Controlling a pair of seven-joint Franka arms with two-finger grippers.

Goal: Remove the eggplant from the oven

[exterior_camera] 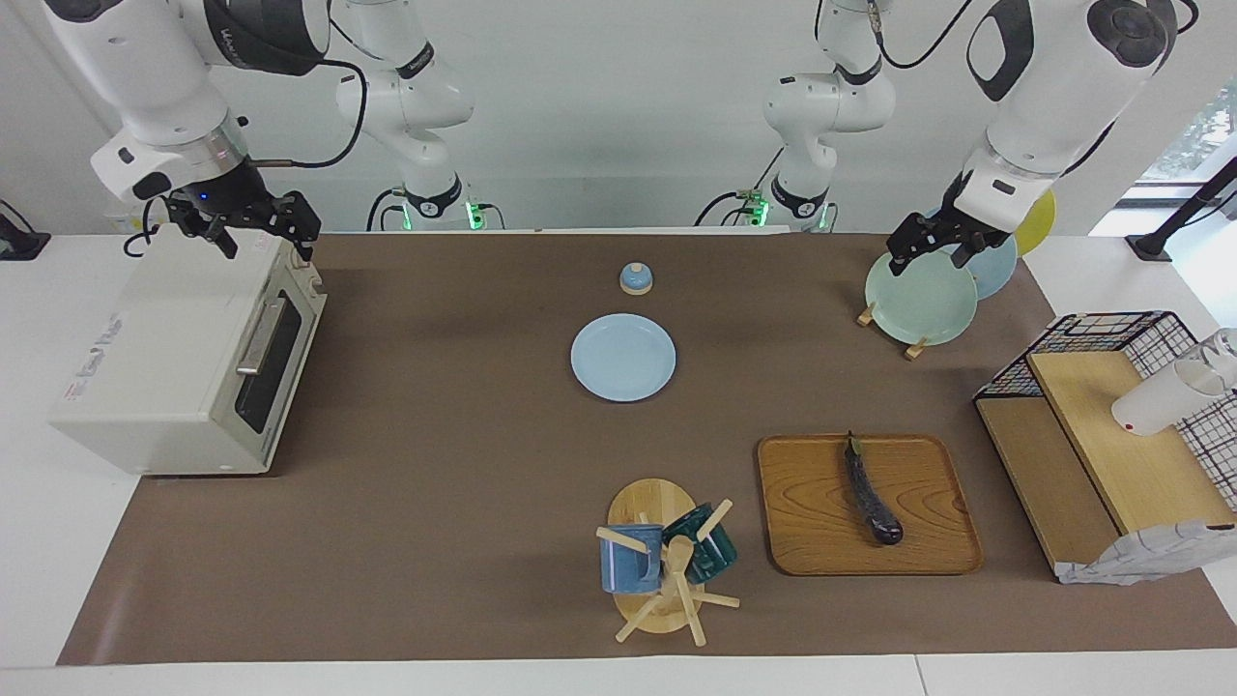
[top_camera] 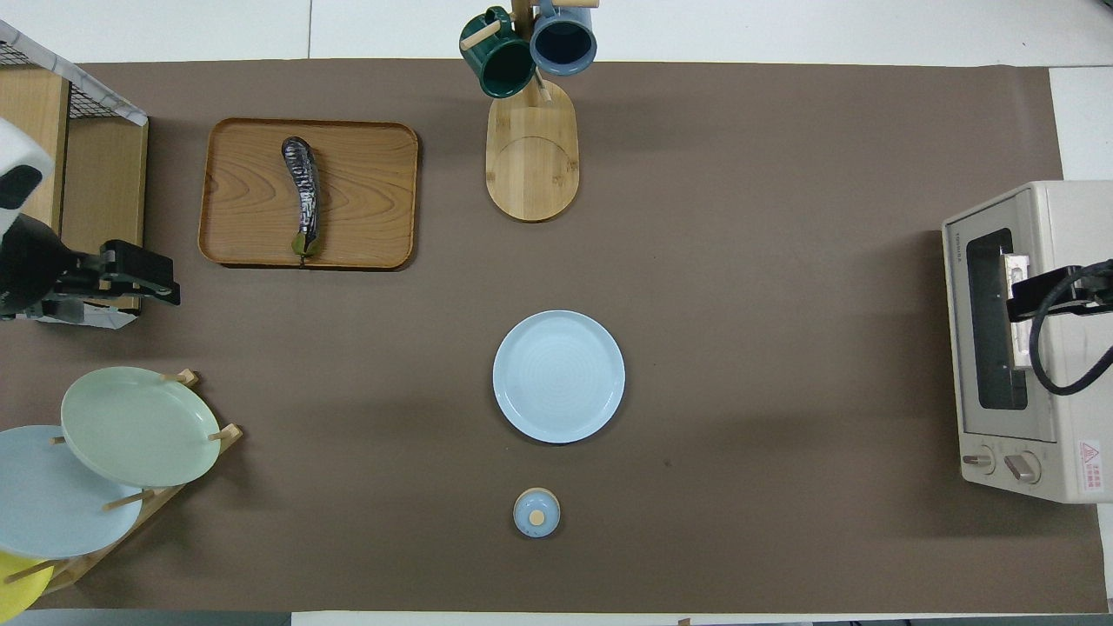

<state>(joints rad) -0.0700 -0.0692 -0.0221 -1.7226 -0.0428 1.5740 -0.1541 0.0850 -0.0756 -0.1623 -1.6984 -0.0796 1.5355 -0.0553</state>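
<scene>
The eggplant [exterior_camera: 872, 493] [top_camera: 301, 196] lies crosswise on a wooden tray [exterior_camera: 812, 522] [top_camera: 365, 200] toward the left arm's end of the table, with nothing touching it. At the right arm's end stands the cream oven [exterior_camera: 164, 358] [top_camera: 1065, 348], its dark glass door closed. My right gripper [exterior_camera: 263, 237] [top_camera: 1035, 296] hovers open over the oven's top edge above the door. Near the rack of plates [exterior_camera: 918, 298], my left gripper [exterior_camera: 930, 249] [top_camera: 152, 276] hangs open and empty.
A light blue plate [exterior_camera: 623, 358] sits mid-table, with a small blue lidded pot [exterior_camera: 636, 278] nearer to the robots. A mug tree [exterior_camera: 667, 561] stands beside the tray. A black wire basket with wooden shelves [exterior_camera: 1111, 425] holds a white cup [exterior_camera: 1160, 396].
</scene>
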